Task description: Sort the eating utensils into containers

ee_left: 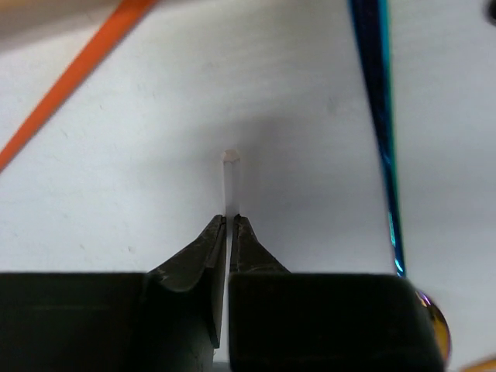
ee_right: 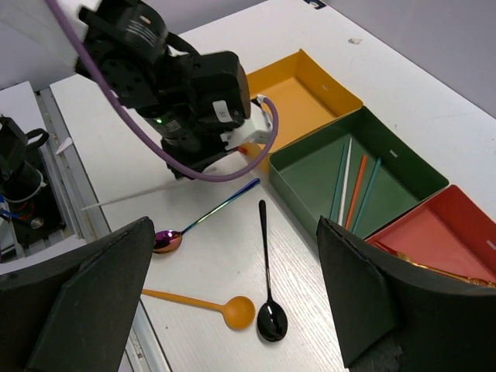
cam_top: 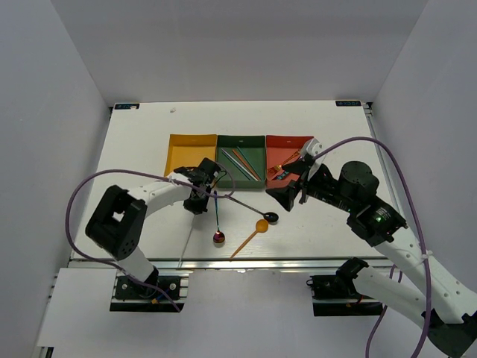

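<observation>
Left fingers (ee_left: 218, 236) pinch one end of a thin white chopstick (cam_top: 186, 240). Its long side runs from the fingers toward the near edge of the table (cam_top: 134, 149), in front of the yellow tray (cam_top: 186, 153). Right fingers (ee_right: 77, 302) stand wide open, holding nothing.

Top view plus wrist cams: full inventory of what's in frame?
yellow tray: one, yellow-orange, left of the row, looks empty
green tray: one, dark green, middle
red tray: one, red, right
chopsticks: four, teal, white, orange, in green tray
forks: count unclear, orange and gold, in red tray
white chopstick: one, white, lying on table
iridescent spoon: one, purple-blue, on table
black spoon: one, black, on table
orange spoon: one, orange, near table edge
table: one, white
left gripper: shut on white chopstick
right gripper: open, by red tray
</observation>
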